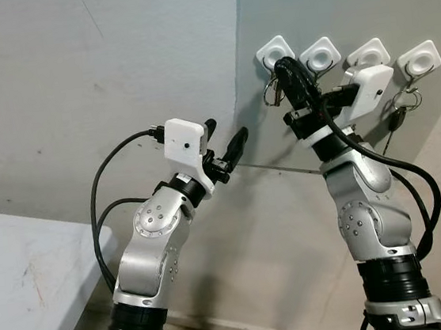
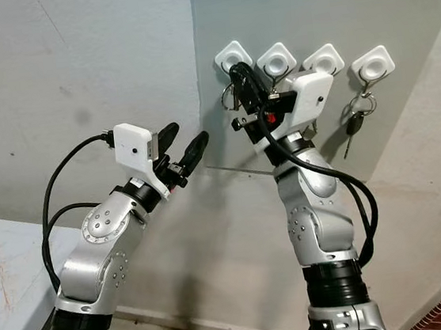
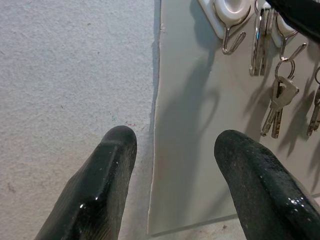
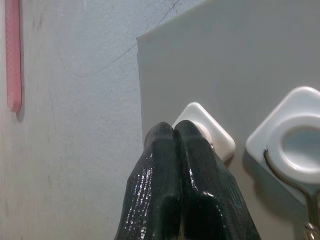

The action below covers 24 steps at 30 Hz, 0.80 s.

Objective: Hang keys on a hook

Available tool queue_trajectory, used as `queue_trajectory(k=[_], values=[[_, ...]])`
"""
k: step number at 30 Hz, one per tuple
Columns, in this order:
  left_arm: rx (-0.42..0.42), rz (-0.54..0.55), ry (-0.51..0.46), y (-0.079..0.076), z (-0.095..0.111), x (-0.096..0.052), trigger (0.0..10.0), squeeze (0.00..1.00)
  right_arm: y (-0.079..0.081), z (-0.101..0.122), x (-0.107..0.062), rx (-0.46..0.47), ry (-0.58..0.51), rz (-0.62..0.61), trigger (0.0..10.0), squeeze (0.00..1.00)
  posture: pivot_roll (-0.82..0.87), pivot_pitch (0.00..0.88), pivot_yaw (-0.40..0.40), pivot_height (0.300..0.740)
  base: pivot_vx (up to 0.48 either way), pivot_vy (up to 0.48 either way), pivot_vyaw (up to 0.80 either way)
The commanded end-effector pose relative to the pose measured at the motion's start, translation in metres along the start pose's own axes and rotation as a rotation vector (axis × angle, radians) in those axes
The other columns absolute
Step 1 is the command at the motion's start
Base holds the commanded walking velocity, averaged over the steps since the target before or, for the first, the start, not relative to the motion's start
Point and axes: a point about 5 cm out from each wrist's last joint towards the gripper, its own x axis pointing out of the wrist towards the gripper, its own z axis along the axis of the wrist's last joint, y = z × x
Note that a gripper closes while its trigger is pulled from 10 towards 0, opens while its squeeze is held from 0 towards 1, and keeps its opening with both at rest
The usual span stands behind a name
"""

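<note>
**Board, hooks and both arms at the wall**

A board (image 2: pixel 398 49) hangs on the wall (image 2: pixel 73 62) with four hooks in a row. The right gripper (image 2: pixel 236 74) sits against the leftmost hook (image 2: pixel 233 56). Keys (image 2: pixel 356 115) hang from the rightmost hook (image 2: pixel 374 64) (more keys show in the left wrist view). The left gripper (image 2: pixel 185 147) is left of the board's edge. A table (image 1: pixel 26 275) stands at far left.

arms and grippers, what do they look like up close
Both arms are silver metal with rounded, bolted joints and ribbed black collars lower down. Each wrist carries a white, boxy camera housing with thick black cables looping off it. The left gripper and right gripper each have two long, glossy black fingers with rounded tips.
</note>
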Motion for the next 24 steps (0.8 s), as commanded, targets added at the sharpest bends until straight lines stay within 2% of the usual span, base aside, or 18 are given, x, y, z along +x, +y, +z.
queue_trajectory(k=[1,9,15,21,24], values=[[0.008,-0.01,-0.031,-0.003,0.01,0.002,10.0,0.0,-0.001,0.004,0.004,0.006,-0.024,-0.001,10.0,0.0,-0.01,0.0,-0.05,0.74,0.0,0.0,0.0],[-0.001,-0.001,-0.033,-0.002,0.01,0.001,10.0,0.0,0.001,0.003,0.013,0.011,-0.027,-0.051,10.0,0.0,0.0,0.0,-0.057,0.74,0.0,0.0,0.0],[-0.015,0.009,-0.036,-0.001,0.011,0.001,10.0,0.0,-0.003,0.001,0.017,-0.012,-0.015,-0.147,10.0,0.0,0.0,0.0,-0.062,0.74,0.0,0.0,0.0],[-0.021,0.018,-0.038,0.0,0.012,0.001,10.0,0.0,-0.004,-0.001,0.015,-0.031,-0.003,-0.202,10.0,0.0,0.0,0.0,-0.063,0.74,0.0,0.0,0.0],[-0.028,0.025,-0.038,0.001,0.012,0.001,10.0,0.0,-0.003,-0.004,0.01,0.0,0.011,-0.206,10.0,0.0,0.0,0.0,-0.06,0.74,0.0,0.0,0.0]])
